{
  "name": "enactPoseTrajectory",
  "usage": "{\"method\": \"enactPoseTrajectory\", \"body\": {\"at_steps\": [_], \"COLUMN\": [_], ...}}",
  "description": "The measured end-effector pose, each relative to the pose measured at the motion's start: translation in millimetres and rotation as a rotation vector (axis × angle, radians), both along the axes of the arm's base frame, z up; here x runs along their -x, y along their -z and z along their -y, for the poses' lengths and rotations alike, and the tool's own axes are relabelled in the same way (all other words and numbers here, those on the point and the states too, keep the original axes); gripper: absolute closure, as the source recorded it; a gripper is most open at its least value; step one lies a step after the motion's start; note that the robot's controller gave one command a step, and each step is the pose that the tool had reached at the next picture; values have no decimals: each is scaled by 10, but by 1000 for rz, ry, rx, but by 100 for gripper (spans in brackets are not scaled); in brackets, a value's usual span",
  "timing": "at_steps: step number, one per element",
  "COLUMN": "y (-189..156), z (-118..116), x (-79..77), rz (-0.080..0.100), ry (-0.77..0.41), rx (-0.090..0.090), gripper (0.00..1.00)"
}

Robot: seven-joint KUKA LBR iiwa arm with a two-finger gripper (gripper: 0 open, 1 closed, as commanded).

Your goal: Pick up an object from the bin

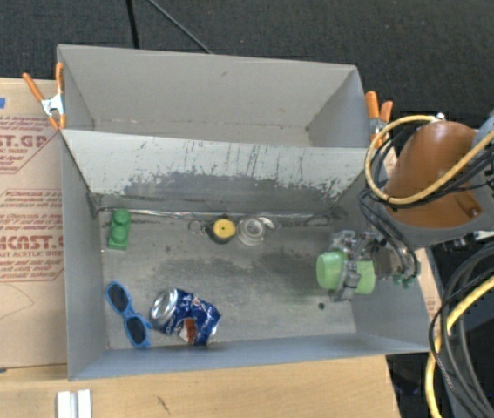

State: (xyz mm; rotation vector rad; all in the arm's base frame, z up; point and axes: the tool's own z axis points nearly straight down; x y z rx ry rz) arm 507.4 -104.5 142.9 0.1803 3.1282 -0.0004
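My gripper (348, 274) is low at the right side of the bin, near the right wall. A light green, rounded plastic piece (328, 269) sits between its fingers, with green showing on both sides of the grey finger that crosses it. The gripper is shut on this piece. The far end of the piece is hidden behind the gripper body.
A small green block (119, 231) stands at the left by the back wall. A yellow disc (223, 229) and a clear round lid (253, 230) lie mid-back. Blue sunglasses (126, 314) and a crushed blue can (186, 317) lie at the front left. The arm's orange cover and cables hang over the right rim.
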Motion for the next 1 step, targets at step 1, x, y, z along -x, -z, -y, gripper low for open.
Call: {"method": "enactPoseTrajectory", "body": {"at_steps": [1], "y": [-511], "z": [-5], "x": [-18], "rz": [0], "ry": [0], "rx": [0], "gripper": [100]}}
